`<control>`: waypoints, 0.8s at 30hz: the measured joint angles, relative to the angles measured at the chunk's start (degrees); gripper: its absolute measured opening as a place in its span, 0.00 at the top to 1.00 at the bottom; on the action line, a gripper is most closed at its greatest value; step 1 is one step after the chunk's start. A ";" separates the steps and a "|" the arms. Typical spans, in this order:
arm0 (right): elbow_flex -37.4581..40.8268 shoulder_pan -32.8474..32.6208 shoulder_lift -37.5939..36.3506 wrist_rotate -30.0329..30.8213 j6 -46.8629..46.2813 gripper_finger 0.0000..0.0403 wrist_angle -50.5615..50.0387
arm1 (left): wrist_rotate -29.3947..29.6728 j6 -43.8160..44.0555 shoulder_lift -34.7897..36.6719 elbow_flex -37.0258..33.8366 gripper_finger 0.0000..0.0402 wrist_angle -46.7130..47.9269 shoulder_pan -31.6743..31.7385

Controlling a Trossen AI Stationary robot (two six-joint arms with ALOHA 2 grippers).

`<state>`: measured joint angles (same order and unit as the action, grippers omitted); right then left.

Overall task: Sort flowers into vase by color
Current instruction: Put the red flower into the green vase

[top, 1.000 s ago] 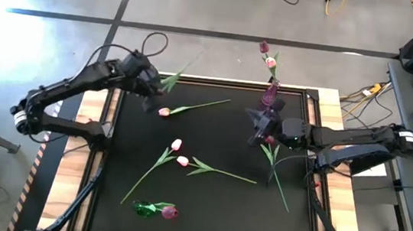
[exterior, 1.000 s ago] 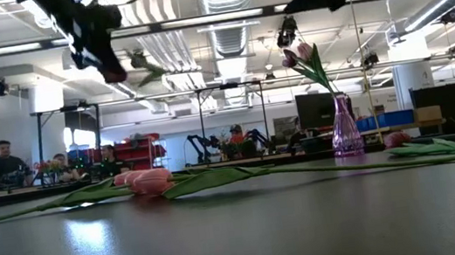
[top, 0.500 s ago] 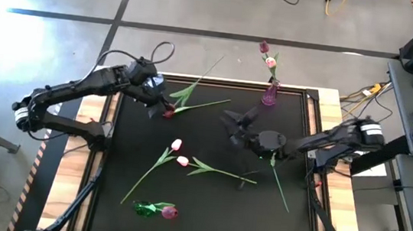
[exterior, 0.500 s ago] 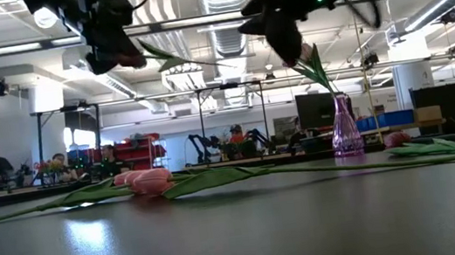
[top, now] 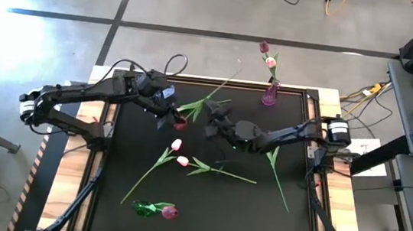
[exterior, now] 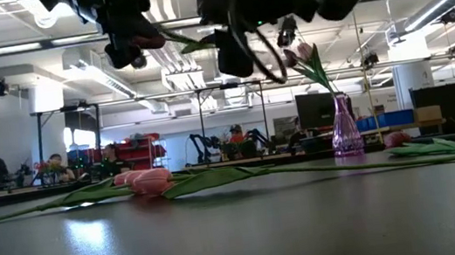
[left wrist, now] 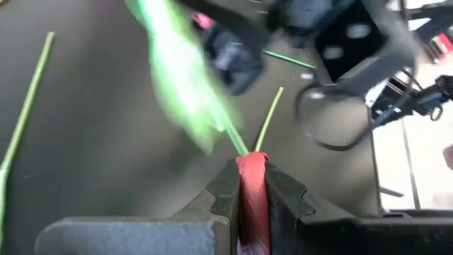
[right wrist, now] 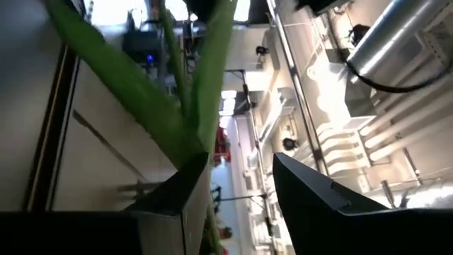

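- Black table mat [top: 205,200]: carries loose tulips, wooden strips along both sides.
- Left arm: reaches from the left edge toward the mat's middle rear.
- Right arm: reaches from the right edge toward the same area.
- Left gripper [top: 170,114]: raised above the mat, fingers [left wrist: 225,193] clamped on the red head of a dark magenta tulip [left wrist: 251,185]; stem and leaves run away toward the rear right.
- Right gripper [top: 217,122]: raised just beside the held tulip's leaves, fingers [right wrist: 311,191] parted with a clear gap, nothing held; green leaf [right wrist: 127,92] close beside one finger.
- Purple vase [top: 269,96]: upright at the rear right edge, two tulips inside, one dark, one pale pink.
- Green vase [top: 144,209]: lying on its side near the front, magenta head beside it.
- Two pale pink tulips [top: 179,153]: flat at mat centre, heads close together.
- One more tulip [top: 276,169]: flat at the right, below the right arm.
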<state>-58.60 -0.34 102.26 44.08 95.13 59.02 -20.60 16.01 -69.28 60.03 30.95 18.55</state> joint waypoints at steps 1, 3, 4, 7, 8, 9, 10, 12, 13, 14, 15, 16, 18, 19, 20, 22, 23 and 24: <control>-0.85 0.25 0.67 0.26 1.39 0.63 -0.14 | 0.00 0.09 0.01 0.00 0.93 -0.11 -0.54; -2.07 0.33 1.83 0.85 3.79 0.63 -0.45 | 0.04 0.14 0.23 0.00 0.93 -0.15 -1.37; -2.43 0.29 2.09 1.13 4.89 0.63 -0.55 | 0.04 0.20 0.44 0.00 0.93 -0.25 -1.69; -3.02 -0.02 2.53 1.46 6.12 0.62 -0.50 | 0.03 0.42 1.31 0.02 0.93 -0.30 -1.99; -3.02 -0.17 2.37 1.66 6.12 0.61 -0.82 | 0.08 0.38 1.58 0.02 0.93 -0.18 -1.99; -3.01 -0.39 2.22 2.00 6.13 0.61 -0.97 | 0.19 0.33 1.89 0.02 0.93 -0.06 -1.99; -2.93 -0.54 2.05 2.37 6.11 0.61 -1.16 | 0.34 0.31 2.33 0.02 0.93 0.00 -1.99; -2.64 -0.79 1.42 3.04 5.37 0.60 -1.62 | 0.55 0.29 3.11 0.03 0.93 -0.15 -1.97; -2.61 -0.89 1.23 3.15 4.86 0.60 -1.75 | 0.57 0.36 3.48 0.04 0.93 -0.15 -1.97; -2.50 -0.92 0.99 3.14 4.71 0.60 -1.75 | 0.57 0.42 3.70 0.04 0.93 -0.12 -1.97; -2.38 -1.10 0.92 3.36 4.70 0.60 -1.74 | 0.63 0.46 3.87 0.04 0.93 -0.10 -1.99; -2.37 -1.16 0.92 3.56 4.68 0.60 -1.75 | 0.88 0.57 4.01 0.04 0.93 -0.07 -1.99; -2.28 -1.45 0.92 3.69 4.52 0.60 -1.85 | 1.90 0.59 4.41 0.04 0.93 0.08 -1.99; -2.28 -1.64 0.92 3.98 4.43 0.60 -1.88 | 2.35 0.58 4.52 0.04 0.93 -0.02 -1.99; -2.28 -1.87 0.92 3.99 4.34 0.60 -1.83 | 2.55 0.58 4.62 0.07 0.93 -0.04 -1.94; -2.28 -2.48 0.87 4.14 4.33 0.60 -1.81 | 2.69 0.57 4.66 0.07 0.93 0.02 -1.92; -2.28 -2.75 0.87 4.13 4.32 0.60 -1.81 | 2.70 0.59 4.66 0.07 0.93 0.01 -1.93; -2.28 -2.90 0.87 4.09 4.32 0.60 -1.81 | 2.67 0.60 4.70 0.07 0.93 0.03 -1.95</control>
<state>-60.88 -3.24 103.13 48.17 99.45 57.21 -17.93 16.60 -64.58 60.10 30.98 16.60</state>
